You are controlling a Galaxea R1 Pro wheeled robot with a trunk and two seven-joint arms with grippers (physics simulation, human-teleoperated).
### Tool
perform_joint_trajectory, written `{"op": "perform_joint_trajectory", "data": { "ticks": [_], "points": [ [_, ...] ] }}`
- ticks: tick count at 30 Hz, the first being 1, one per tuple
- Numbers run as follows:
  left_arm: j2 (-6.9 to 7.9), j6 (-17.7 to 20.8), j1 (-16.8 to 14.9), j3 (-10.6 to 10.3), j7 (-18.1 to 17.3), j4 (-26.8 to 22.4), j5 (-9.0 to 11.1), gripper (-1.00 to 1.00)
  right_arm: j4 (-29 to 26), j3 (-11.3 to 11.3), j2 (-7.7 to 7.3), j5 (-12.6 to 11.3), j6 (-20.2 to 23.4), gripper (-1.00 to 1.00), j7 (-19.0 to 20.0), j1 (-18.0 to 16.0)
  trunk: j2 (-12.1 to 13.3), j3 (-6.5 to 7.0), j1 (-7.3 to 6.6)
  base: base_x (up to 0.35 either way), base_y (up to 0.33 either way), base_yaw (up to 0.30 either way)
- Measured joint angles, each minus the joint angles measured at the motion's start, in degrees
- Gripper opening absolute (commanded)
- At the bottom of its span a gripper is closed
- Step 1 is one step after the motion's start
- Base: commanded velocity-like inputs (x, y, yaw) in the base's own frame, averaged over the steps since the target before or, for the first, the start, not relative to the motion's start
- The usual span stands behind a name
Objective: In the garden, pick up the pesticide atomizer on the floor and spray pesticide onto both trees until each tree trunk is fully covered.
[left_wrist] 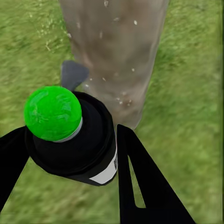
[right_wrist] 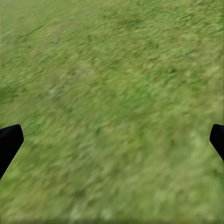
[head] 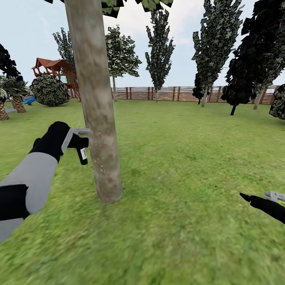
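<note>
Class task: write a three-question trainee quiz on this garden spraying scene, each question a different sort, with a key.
1. True or false: the left hand grips the atomizer.
2. The atomizer's nozzle faces: A) the tree trunk B) the fence C) the sky.
3. Fill in: the right hand is open over ____.

Key: 1 true; 2 A; 3 grass.

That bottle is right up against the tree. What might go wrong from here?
1. The left gripper holds the atomizer with its nozzle almost touching the tree trunk; a small push forward could knock the bottle against the bark and twist it in the grip.
2. White specks show on just one band of the trunk, so spraying from one height and side may leave the rest uncovered.
</note>
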Motion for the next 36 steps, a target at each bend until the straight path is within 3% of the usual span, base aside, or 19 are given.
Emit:
{"op": "perform_joint_trajectory", "data": {
  "ticks": [8, 14, 18, 20, 26, 36],
  "points": [
    [0.0, 0.1, -3.75, 0.0, 0.0, 0.18, -0.01, -1.0, 0.0, 0.0, 0.0, 0.0, 0.0, 1.0, 0.0, 0.0, 0.0, 0.0, 0.0, 0.0, 0.0, 0.0],
    [0.41, 0.1, -4.53, 0.0, 0.0, 0.37, -0.13, -1.0, 0.0, 0.0, 0.0, 0.0, 0.0, 1.0, 0.0, 0.0, 0.0, 0.0, 0.0, 0.0, 0.0, 0.0],
    [2.84, 0.04, -4.54, 0.05, 0.01, 2.61, -0.51, -1.0, 0.0, 0.0, 0.0, 0.0, 0.0, 1.0, 0.0, 0.0, 0.0, -0.01, 0.01, 0.0, 0.0, 0.0],
    [3.22, 0.03, -4.54, 0.02, 0.0, 3.05, -0.2, -1.0, 0.0, 0.02, 0.0, 0.0, 0.0, 1.0, 0.0, 0.0, 0.0, 0.0, 0.0, 0.0, 0.0, 0.0],
    [2.83, -0.3, -4.47, -0.25, 0.0, 10.37, -0.11, -1.0, 0.0, 0.0, 0.0, 0.0, 0.0, 1.0, 0.0, 0.0, 0.01, -0.01, 0.01, 0.0, 0.0, 0.0],
    [2.81, -2.12, -4.12, -0.17, -0.23, 11.14, -0.12, -1.0, 0.0, 0.03, 0.0, 0.0, 0.0, 1.0, -0.01, 0.0, 0.0, 0.0, 0.0, 0.0, 0.0, 0.0]
  ]
}}
